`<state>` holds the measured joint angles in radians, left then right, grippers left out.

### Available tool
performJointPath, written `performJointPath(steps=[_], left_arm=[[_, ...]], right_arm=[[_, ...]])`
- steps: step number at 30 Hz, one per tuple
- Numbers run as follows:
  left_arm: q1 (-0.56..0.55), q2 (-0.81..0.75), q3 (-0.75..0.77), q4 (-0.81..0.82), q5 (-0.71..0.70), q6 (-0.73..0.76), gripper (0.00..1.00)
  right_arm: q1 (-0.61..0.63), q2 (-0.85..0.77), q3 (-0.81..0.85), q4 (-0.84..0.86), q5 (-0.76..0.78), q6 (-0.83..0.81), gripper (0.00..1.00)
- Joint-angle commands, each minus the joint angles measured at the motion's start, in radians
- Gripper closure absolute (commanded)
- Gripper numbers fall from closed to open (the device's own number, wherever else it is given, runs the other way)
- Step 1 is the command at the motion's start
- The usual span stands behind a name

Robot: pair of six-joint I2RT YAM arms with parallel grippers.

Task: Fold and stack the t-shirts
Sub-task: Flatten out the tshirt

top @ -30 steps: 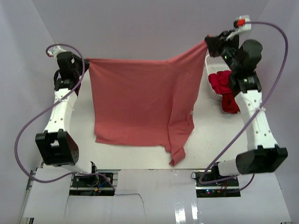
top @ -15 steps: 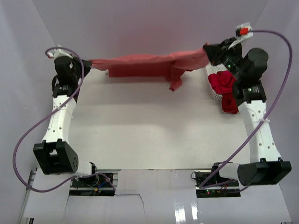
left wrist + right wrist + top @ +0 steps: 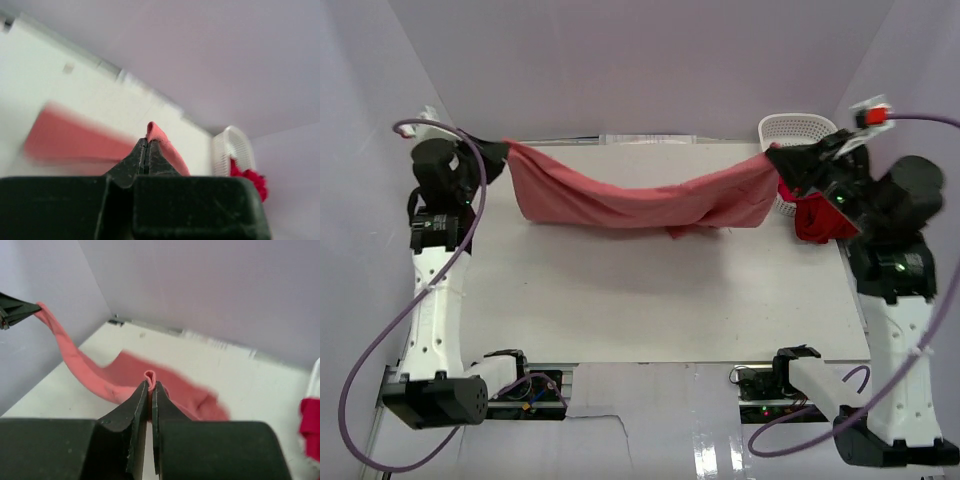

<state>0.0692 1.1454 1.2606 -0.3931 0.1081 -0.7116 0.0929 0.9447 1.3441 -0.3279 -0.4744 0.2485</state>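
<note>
Left claw: we see its 2 fingers pressed together on a pinch of the salmon shirt. In the left wrist view a small fold of cloth pokes up just past the tips.
Right claw: its 2 fingers are clamped on another pinch of the same shirt, with a narrow loop of cloth standing above the tips.
Claw positions: from the top view, the left claw is at the far left of the table and the right claw at the far right, well apart and both raised.
Salmon shirt: it hangs between the 2 claws as a long sagging band across the far part of the table. It is highest at each claw and lowest near the middle. A bunch of folds sits just right of the middle. We cannot tell whether its lowest part touches the table.
Basket: white lattice, at the far right corner of the table, just beyond the right claw.
Red shirt: brighter red cloth spills over the basket's near side, partly hidden by the right arm. We cannot tell how many shirts make up this heap.
Arms: each rises from its base at the near edge and reaches toward the far side.
Cables: a purple one loops beside each arm.
Walls: plain lavender panels close in the table on 3 sides.
</note>
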Motion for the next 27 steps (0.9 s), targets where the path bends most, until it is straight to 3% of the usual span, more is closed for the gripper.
performJointPath(steps=[1, 4, 8, 10, 16, 20, 23, 25, 26, 27], left_arm=[[-0.002, -0.121, 0.209, -0.003, 0.018, 0.000, 1.00], [-0.002, -0.171, 0.328, -0.046, 0.001, 0.006, 1.00], [0.000, -0.187, 0.361, -0.085, -0.031, 0.015, 1.00], [-0.002, -0.158, 0.346, -0.096, -0.027, 0.011, 1.00], [-0.002, -0.072, 0.143, 0.015, 0.002, -0.023, 1.00], [-0.002, 0.041, 0.063, 0.094, -0.011, -0.026, 1.00], [-0.006, 0.193, 0.074, 0.148, -0.008, -0.049, 1.00], [-0.012, 0.269, 0.143, 0.183, -0.019, -0.058, 1.00], [-0.016, 0.356, 0.184, 0.184, -0.021, -0.057, 1.00], [-0.023, 0.405, 0.238, 0.181, -0.024, -0.054, 1.00]], right_arm=[[-0.002, -0.103, 0.342, -0.058, -0.029, -0.051, 0.92], [-0.001, -0.113, 0.531, -0.114, -0.010, -0.055, 0.92], [-0.001, -0.093, 0.619, -0.160, 0.036, -0.060, 0.92], [-0.001, -0.067, 0.595, -0.163, 0.062, -0.060, 0.92], [-0.001, 0.018, 0.288, -0.053, 0.140, -0.048, 0.92], [-0.007, 0.200, 0.201, 0.023, 0.175, -0.041, 0.92], [-0.031, 0.364, 0.237, 0.096, 0.140, -0.015, 0.92], [-0.038, 0.446, 0.346, 0.127, 0.123, -0.003, 0.92], [-0.039, 0.542, 0.410, 0.121, 0.120, 0.006, 0.92], [-0.048, 0.601, 0.585, 0.113, 0.088, 0.012, 0.92]])
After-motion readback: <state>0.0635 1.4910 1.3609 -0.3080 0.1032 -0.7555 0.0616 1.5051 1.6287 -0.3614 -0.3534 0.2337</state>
